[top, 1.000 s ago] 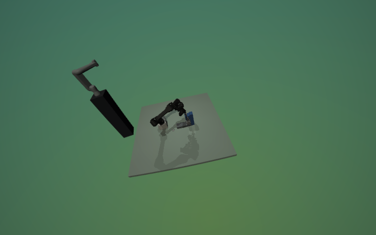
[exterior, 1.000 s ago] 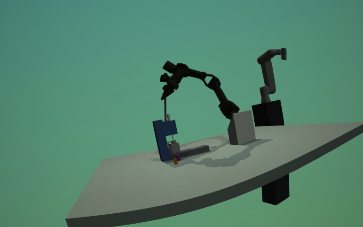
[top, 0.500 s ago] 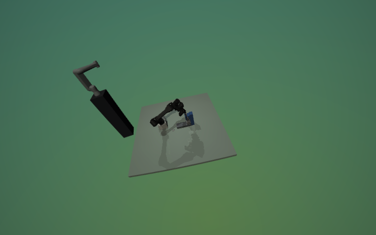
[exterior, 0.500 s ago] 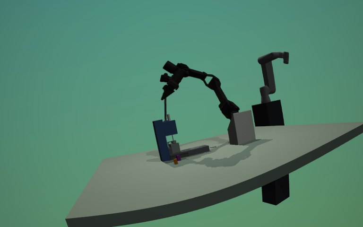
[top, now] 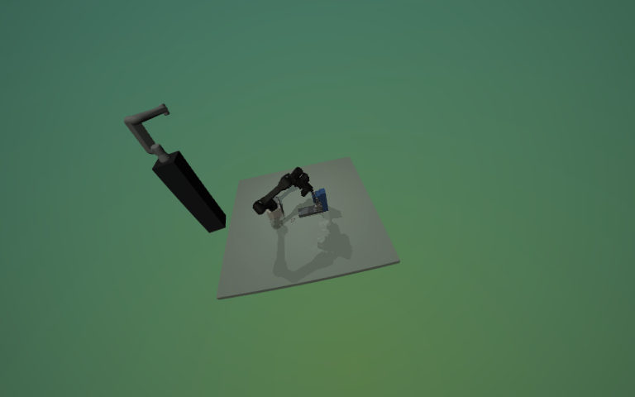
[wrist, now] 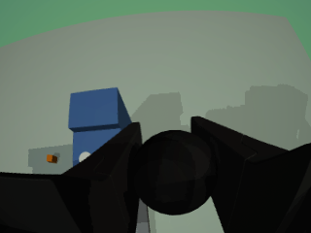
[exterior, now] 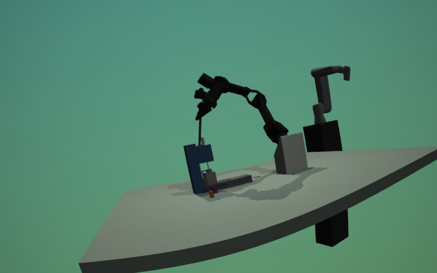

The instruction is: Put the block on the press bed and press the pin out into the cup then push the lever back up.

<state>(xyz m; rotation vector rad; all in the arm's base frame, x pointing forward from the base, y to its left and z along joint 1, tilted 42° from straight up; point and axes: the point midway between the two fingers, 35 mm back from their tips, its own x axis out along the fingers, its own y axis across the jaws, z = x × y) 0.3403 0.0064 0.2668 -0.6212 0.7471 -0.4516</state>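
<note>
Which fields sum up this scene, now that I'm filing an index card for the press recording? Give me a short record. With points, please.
fingers: shut on the lever's black ball knob (wrist: 174, 172)
lever: upright above the blue press (top: 323, 200) (exterior: 192, 169) (wrist: 94, 111)
block: gray block (exterior: 210, 177) on the press bed (exterior: 236, 180), below the punch (exterior: 207, 165)
pin alignment: cannot tell
small pieces: orange (exterior: 211, 194) (wrist: 51, 158) and purple (exterior: 214, 189), beside the press
still to do: pull lever, return it, let go

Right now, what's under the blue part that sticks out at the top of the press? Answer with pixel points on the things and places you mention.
A thin rod comes down below the blue press head (exterior: 205, 153), toward the gray block (exterior: 210, 178) on the bed. The block hides whatever is beneath it.
</note>
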